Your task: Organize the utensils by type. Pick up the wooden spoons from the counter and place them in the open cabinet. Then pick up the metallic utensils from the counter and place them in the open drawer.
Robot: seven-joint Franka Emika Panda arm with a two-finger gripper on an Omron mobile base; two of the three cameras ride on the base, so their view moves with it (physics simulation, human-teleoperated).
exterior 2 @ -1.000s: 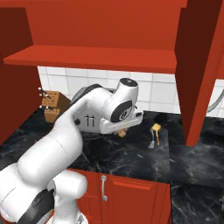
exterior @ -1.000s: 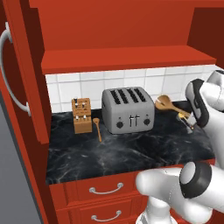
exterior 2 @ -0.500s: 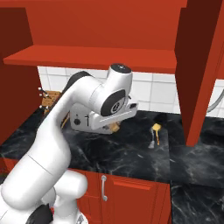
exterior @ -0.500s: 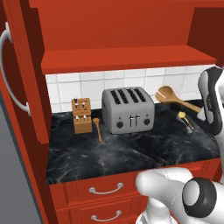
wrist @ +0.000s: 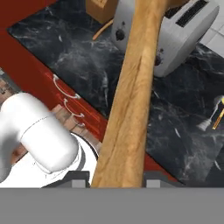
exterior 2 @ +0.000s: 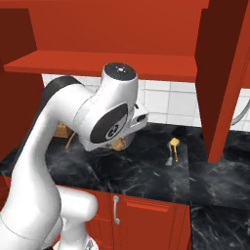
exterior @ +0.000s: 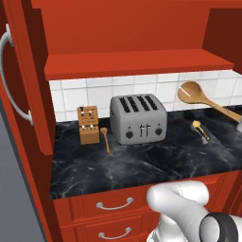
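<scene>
Robot arm (exterior 2: pixel 58 146): glossy white rounded shells, thick tubular links. Joints capped with dark charcoal discs; one cap carries a small white marking. Black band at the shoulder link. Lower link (exterior: pixel 182 210): white, bulbous, ending in a dark grey ringed joint cap.
</scene>
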